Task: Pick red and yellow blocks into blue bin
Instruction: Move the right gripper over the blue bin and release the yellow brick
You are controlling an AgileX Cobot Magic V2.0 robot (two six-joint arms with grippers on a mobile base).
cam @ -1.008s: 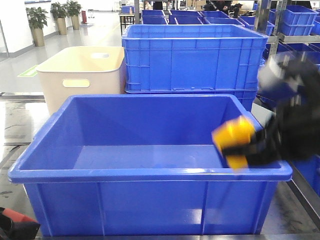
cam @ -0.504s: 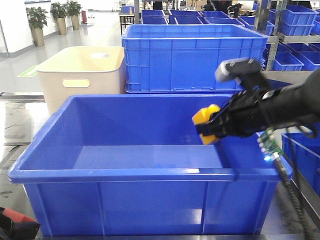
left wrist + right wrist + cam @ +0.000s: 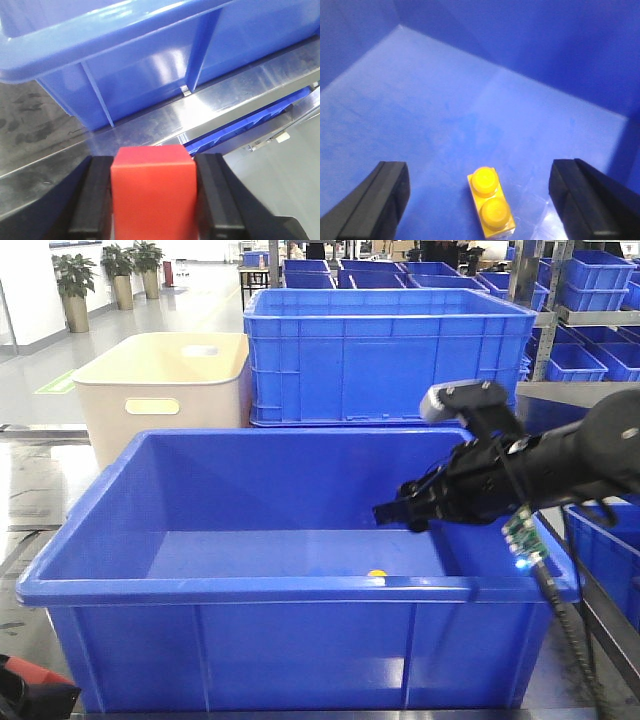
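The blue bin (image 3: 300,590) stands in front of me. My right gripper (image 3: 395,512) hangs open inside it near the right wall. The yellow studded brick (image 3: 490,207) lies loose on the bin floor (image 3: 445,100), below and between the open fingers (image 3: 387,200) of the right gripper (image 3: 481,165); in the front view only a yellow speck (image 3: 377,574) of it shows over the rim. My left gripper (image 3: 152,160) is shut on the red cube (image 3: 151,190), low outside the bin's ribbed wall (image 3: 150,60). A red and black shape (image 3: 30,685) shows at the lower left of the front view.
A cream tub with a handle slot (image 3: 165,385) stands behind the bin at the left. Stacked panel-sided blue crates (image 3: 390,350) stand behind it. Shelves with more blue bins (image 3: 590,280) are at the right. A steel table edge (image 3: 165,120) runs under the bin.
My right gripper carried the yellow brick left over the bin's rim and opened. The brick has dropped to the bin floor. The red shape at the lower left has not moved.
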